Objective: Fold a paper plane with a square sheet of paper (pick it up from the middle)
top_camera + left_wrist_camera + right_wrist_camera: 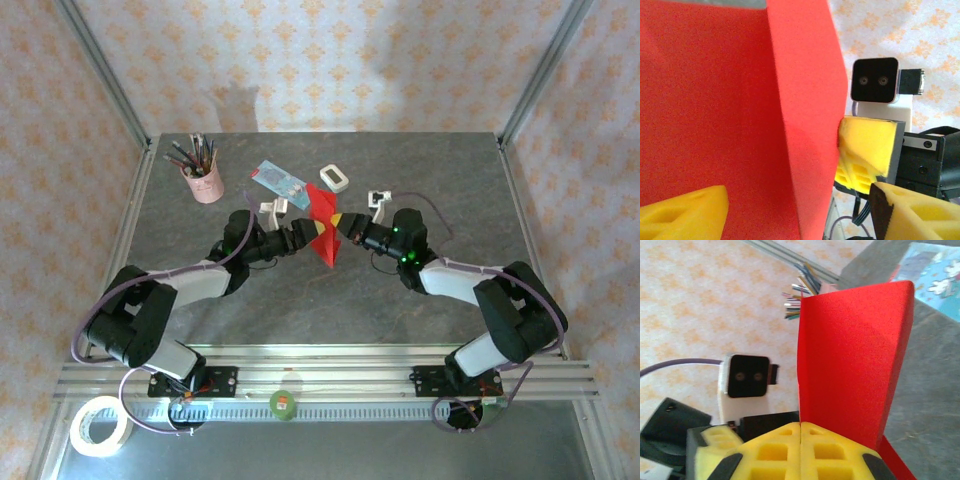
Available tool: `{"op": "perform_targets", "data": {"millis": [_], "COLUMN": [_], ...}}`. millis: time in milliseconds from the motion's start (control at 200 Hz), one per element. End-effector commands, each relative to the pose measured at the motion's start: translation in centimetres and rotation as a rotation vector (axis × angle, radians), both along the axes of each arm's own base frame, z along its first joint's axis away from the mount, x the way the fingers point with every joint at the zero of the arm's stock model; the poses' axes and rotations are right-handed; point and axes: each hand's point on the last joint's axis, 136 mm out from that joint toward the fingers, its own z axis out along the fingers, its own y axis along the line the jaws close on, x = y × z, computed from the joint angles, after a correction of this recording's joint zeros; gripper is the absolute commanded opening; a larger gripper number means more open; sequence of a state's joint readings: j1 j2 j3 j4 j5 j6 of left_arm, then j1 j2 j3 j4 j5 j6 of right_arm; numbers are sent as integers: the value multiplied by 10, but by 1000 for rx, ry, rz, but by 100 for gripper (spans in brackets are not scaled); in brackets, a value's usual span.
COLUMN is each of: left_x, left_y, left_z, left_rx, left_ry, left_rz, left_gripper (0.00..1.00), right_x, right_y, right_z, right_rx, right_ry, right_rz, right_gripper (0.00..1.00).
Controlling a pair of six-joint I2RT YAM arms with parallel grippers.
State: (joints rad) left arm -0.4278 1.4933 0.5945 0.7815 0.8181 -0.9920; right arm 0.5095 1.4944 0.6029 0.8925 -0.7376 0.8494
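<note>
Red thin creased sheet of paper (pixel 322 226) stands upright over the grey table (pixel 330 310). The right gripper (pixel 800 434) pinches its lower edge tight to steady it, while the left gripper (pixel 801 200) straddles it with fingers spread, probably ready to press a fold.

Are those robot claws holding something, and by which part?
The right gripper pinches the folded red paper at one edge; the left gripper has its fingers open around it.

Red paper (pixel 715 110) runs off the left-wrist frame.
</note>
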Motion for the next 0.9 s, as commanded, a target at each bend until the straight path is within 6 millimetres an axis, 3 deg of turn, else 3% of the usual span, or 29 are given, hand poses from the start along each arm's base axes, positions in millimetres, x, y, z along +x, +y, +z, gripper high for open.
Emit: {"op": "perform_targets", "data": {"millis": [0, 315, 571, 896], "left_x": [3, -11, -10, -8], "left_y": [-10, -16, -16, -17], "left_z": [24, 53, 48, 44], "left_rx": [-72, -165, -155, -141], "left_ry": [-69, -151, -145, -144], "left_rz": [-40, -112, -109, -106], "left_gripper": [66, 50, 34, 25], "right_x": [-10, -12, -12, -13], "right_y": [3, 6, 3, -1], "right_z": [23, 18, 16, 11], "right_rx": [91, 121, 125, 118], "right_ry": [-35, 2, 13, 24], "right_rz": [57, 84, 81, 65], "right_gripper": [3, 3, 4, 4]}}
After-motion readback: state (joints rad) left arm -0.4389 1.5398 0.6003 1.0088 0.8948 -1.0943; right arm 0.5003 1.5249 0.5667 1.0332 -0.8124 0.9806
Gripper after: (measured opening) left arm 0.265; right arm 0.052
